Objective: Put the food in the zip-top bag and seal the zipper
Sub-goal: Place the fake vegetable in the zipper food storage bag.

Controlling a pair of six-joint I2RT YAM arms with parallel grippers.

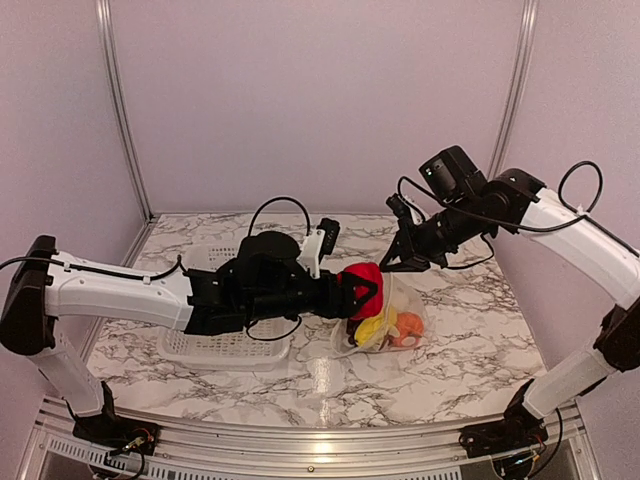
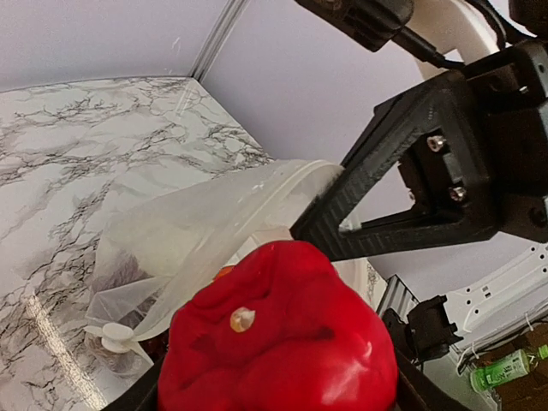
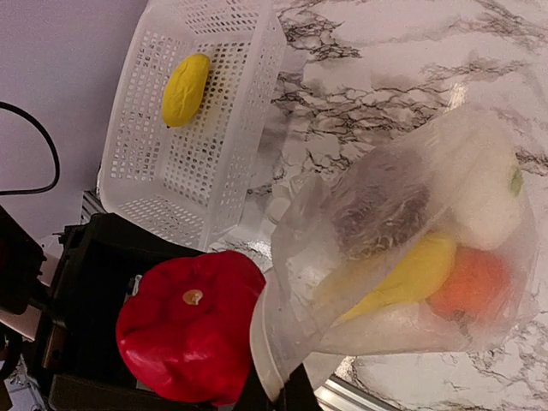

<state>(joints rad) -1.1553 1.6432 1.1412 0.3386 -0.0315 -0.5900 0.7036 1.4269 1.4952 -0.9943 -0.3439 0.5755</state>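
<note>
My left gripper [image 1: 366, 291] is shut on the red pepper [image 1: 362, 288] and holds it at the mouth of the zip-top bag [image 1: 400, 310]. The pepper fills the bottom middle of the left wrist view [image 2: 278, 338] and shows in the right wrist view [image 3: 193, 330]. My right gripper [image 1: 392, 262] is shut on the bag's mouth edge with the zipper [image 3: 272, 360] and holds it up. Inside the bag [image 3: 402, 248] lie dark grapes [image 3: 381, 210], a yellow banana-like piece [image 3: 415, 274], an orange fruit [image 3: 475, 282] and a pale vegetable [image 3: 484, 193].
The white perforated basket [image 1: 232, 345] stands on the marble table left of the bag, under my left arm. In it lies one yellow piece [image 3: 185, 88]. The table's metal front edge [image 1: 320, 430] runs near the arm bases.
</note>
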